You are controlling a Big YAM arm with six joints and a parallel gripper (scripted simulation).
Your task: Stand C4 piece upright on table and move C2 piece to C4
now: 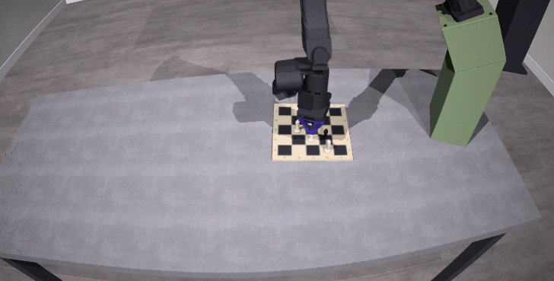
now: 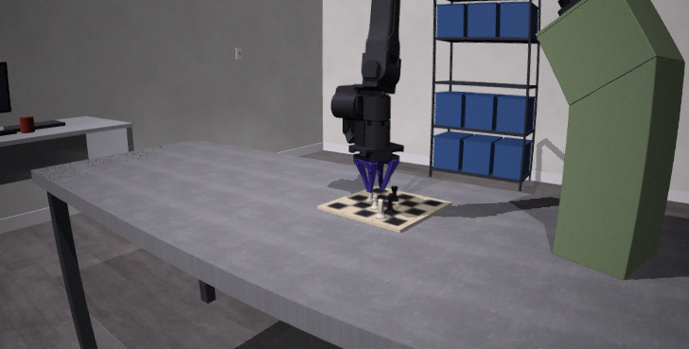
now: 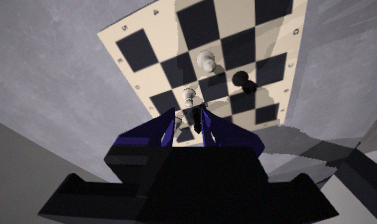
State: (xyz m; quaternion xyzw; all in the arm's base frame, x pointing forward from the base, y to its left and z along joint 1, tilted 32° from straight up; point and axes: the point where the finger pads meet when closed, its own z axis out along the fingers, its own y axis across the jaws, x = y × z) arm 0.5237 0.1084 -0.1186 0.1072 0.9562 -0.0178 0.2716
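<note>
The white pawn on C4 stands upright on the chessboard. The black piece on C2 stands upright; in the top view my gripper hides it. My gripper points down, partly open and empty, with its fingertips a little above the pieces near C4. How far the tips are off the C4 pawn is hard to tell.
A white piece on D3, a black piece on B4 and a white rook-like piece on B5 crowd around C4. A green pedestal stands right of the board.
</note>
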